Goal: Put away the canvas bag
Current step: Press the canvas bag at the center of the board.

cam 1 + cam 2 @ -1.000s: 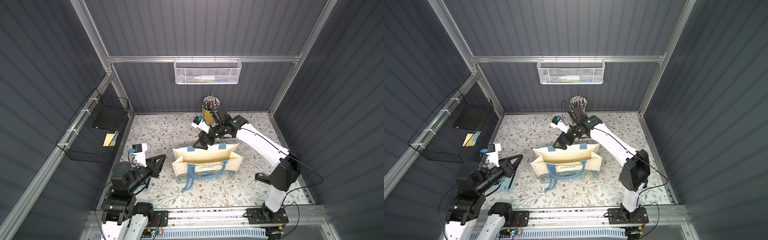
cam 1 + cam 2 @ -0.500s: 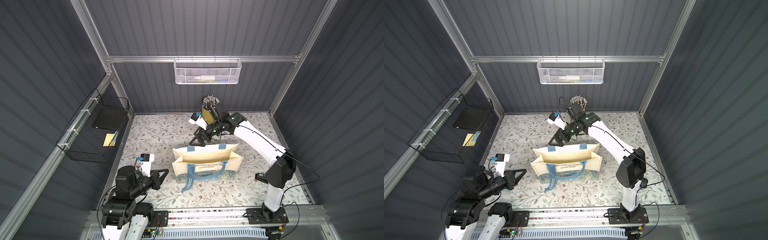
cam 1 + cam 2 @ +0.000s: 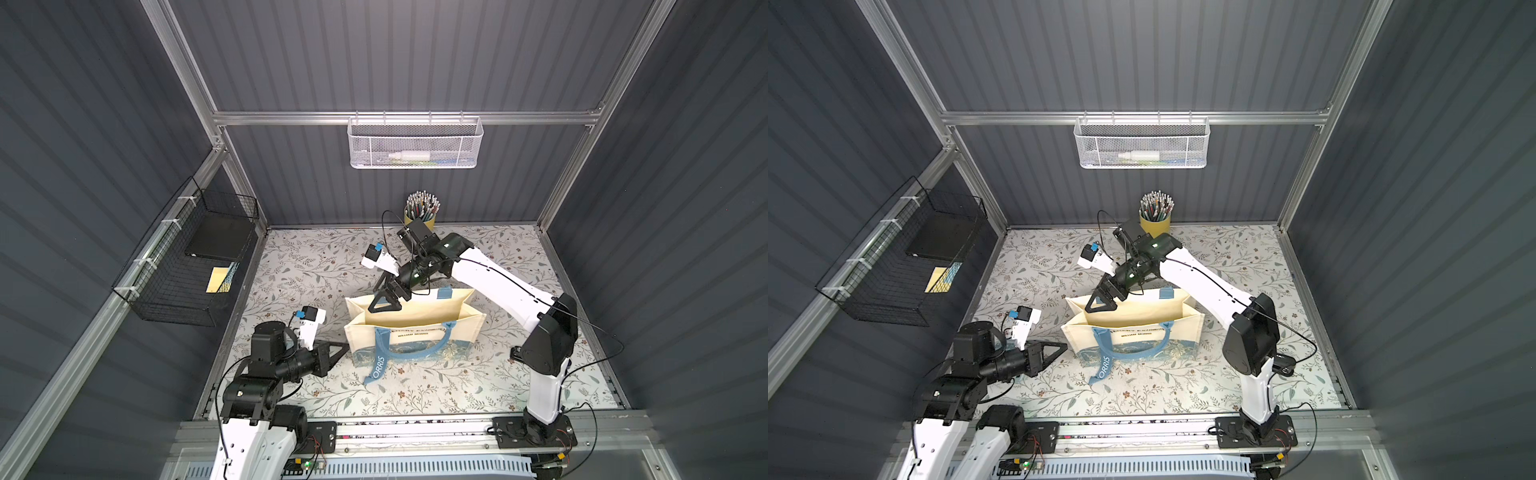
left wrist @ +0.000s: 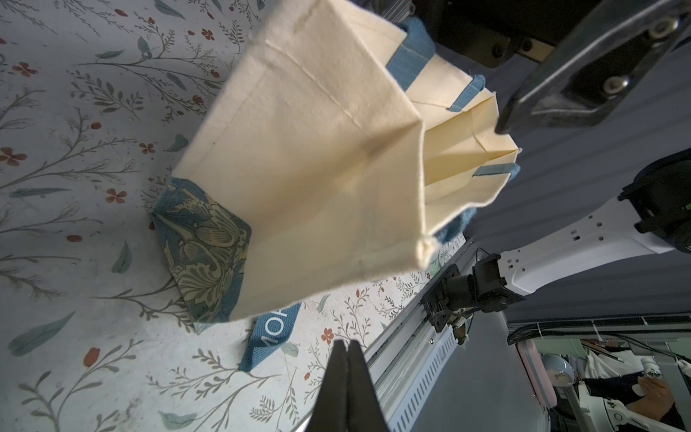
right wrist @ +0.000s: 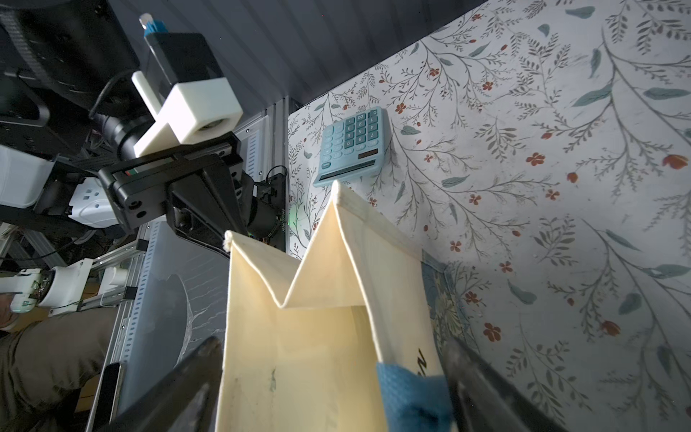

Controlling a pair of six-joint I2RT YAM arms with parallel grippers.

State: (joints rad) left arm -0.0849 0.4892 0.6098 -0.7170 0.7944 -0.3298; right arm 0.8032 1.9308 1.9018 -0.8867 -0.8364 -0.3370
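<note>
The canvas bag (image 3: 415, 328) stands upright mid-counter (image 3: 436, 399). The right pincer (image 3: 384, 306), jaws spread, straddles its rear rim by a blue strap (image 5: 409, 392). Close squarely on strap and wall together (loose canvas slips). The left pincer (image 3: 341, 347) sits shut and empty beside it.

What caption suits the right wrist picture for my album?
Open right gripper at the rim of the canvas bag, teal calculator on the floral table beyond.

open canvas bag (image 3: 415, 318) on floral mat (image 3: 316, 266)

Bright even overhead light; soft shadows; wrist views fisheye-warped; canvas bag (image 4: 318, 168) near edge blurred.
</note>
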